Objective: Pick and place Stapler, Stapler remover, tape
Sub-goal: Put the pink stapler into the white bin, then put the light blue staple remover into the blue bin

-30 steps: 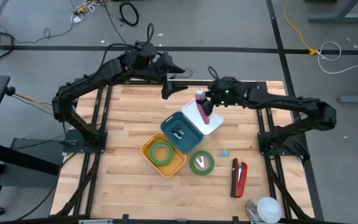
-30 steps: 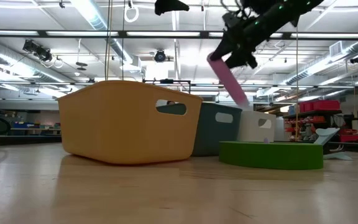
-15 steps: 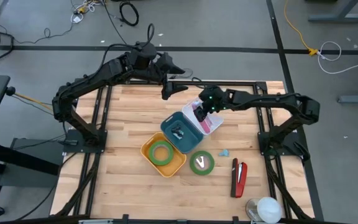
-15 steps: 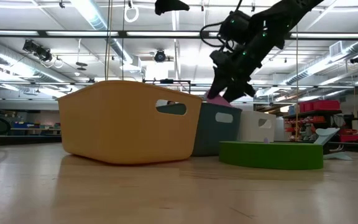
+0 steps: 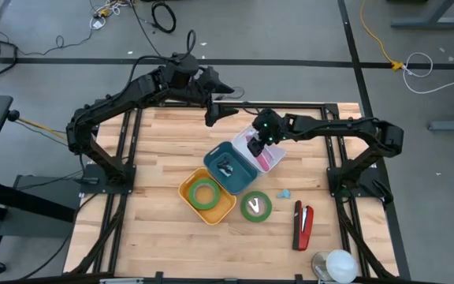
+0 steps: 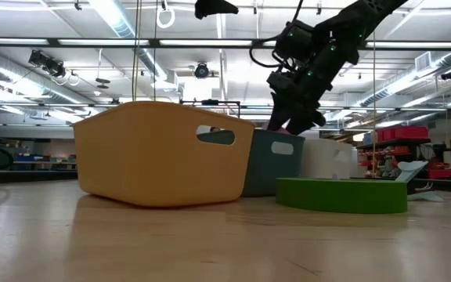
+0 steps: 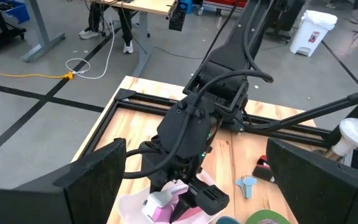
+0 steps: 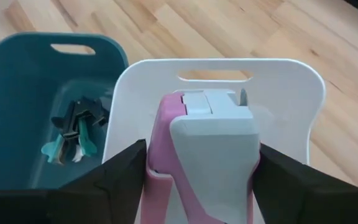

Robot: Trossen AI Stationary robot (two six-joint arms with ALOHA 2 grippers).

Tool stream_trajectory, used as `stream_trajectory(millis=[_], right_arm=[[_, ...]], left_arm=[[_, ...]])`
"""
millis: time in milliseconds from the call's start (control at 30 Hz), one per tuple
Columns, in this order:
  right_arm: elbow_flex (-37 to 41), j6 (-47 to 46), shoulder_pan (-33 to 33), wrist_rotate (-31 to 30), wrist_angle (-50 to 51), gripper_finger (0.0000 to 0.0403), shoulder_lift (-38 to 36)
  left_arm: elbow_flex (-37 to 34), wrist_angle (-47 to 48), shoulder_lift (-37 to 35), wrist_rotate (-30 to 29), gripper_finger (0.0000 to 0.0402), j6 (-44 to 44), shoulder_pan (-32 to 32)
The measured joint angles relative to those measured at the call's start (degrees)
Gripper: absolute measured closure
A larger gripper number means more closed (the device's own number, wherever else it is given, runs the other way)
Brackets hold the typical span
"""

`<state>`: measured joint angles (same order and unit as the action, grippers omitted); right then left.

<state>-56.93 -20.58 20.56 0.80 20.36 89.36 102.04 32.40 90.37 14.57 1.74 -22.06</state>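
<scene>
The right gripper [image 5: 256, 147] is lowered into the white bin [image 8: 303, 112], its fingers [image 8: 120, 180] set on either side of the pink stapler [image 8: 207, 155], which lies inside that bin. Whether the stapler is gripped or just released cannot be told. Little room is left between stapler and bin walls. The teal bin [image 8: 23, 93], touching the white bin, holds staple removers [image 8: 73, 137]. The left gripper [image 5: 219, 112] is held wide open, above the table edge beyond the white bin.

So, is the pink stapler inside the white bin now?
Inside: the pink stapler lies within the white bin walls, between the right gripper fingers.
</scene>
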Motion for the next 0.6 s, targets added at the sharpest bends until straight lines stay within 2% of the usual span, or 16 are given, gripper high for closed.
stream_trajectory(millis=[267,600], right_arm=[[0.0,0.07,0.0,0.35,0.56,0.0098,0.0],[0.0,0.07,0.0,0.91,-1.4,0.0092,-0.06]], left_arm=[[0.0,0.0,0.0,0.0,0.0015,0.02,0.0],[0.0,0.0,0.0,0.0,0.0015,0.04,0.0]])
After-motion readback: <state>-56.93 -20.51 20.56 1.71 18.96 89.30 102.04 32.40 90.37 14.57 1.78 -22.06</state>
